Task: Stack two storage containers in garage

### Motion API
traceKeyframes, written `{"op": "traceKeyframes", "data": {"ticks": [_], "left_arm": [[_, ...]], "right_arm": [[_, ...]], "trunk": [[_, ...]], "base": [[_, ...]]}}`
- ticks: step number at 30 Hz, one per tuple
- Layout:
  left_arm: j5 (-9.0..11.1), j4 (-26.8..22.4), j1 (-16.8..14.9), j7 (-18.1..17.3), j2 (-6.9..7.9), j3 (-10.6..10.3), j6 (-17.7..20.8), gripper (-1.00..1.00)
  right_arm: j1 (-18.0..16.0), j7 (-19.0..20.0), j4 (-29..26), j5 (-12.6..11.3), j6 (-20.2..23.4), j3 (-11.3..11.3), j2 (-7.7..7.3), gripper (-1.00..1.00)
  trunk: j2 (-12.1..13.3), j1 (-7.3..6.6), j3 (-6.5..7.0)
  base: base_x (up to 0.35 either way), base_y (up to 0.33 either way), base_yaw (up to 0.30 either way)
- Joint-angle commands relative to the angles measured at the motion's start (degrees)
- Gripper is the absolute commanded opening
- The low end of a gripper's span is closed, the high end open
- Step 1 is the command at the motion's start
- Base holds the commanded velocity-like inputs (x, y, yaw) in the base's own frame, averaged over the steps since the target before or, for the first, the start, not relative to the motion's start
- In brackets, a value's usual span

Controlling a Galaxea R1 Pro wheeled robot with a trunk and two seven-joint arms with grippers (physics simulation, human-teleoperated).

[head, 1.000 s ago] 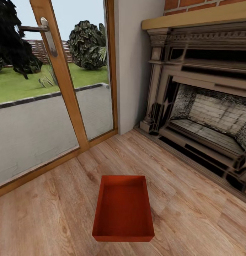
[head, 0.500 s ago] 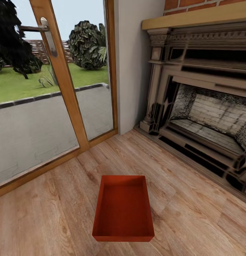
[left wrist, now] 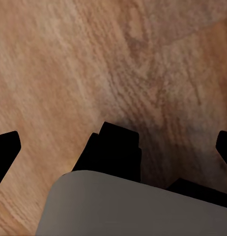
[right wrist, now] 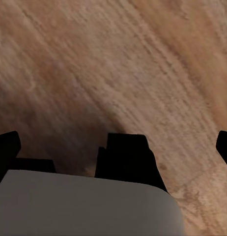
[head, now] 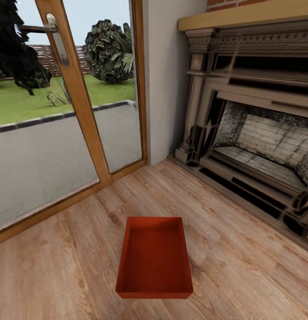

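Approach step: red-orange rectangular lidless storage container (head: 154,258) on the light wood plank floor (head: 243,275), not yet grasped.
Left gripper (left wrist: 113,147) and right gripper (right wrist: 116,147) hang over bare planks, fingers spread wide, holding nothing; the bin lies ahead of both, so I judge each must reach forward to its side walls.

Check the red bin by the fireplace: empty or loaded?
Empty. The head view looks straight into the storage container: bare red bottom and inner walls, nothing inside, upright on the wood floor.
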Motion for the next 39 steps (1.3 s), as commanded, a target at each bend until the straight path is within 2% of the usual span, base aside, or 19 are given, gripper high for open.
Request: {"op": "traceKeyframes", "data": {"ticks": [1, 14, 30, 39], "left_arm": [[0.4, -0.1, 0.0, 0.4, 0.06, -0.4, 0.3, 1.0], [0.4, -1.6, 0.0, 0.0, 0.45, -0.3, 0.4, 1.0], [0.3, -9.0, 0.0, 0.2, 0.51, -0.3, 1.2, 1.0], [0.3, -8.5, -0.5, 0.4, 0.46, -0.4, 0.8, 1.0]], "right_arm": [[0.0, 0.0, -0.2, -0.2, 0.2, 0.4, -0.1, 1.0], [0.4, -0.6, -0.5, -0.2, 0.4, 0.4, -0.25, 1.0], [0.0, -0.6, 0.1, -0.3, 0.5, 0.4, -0.34, 1.0], [-0.2, -0.6, 0.2, -0.4, 0.6, 0.4, -0.28, 1.0]], "trunk": [[0.0, -0.01, -0.14], [0.0, -0.01, -1.34], [0.0, -0.01, -2.83], [0.0, -0.01, -3.66]], "base": [[0.0, 0.0, 0.0], [0.0, 0.0, 0.0], [0.0, 0.0, 0.0], [0.0, 0.0, 0.0]]}}
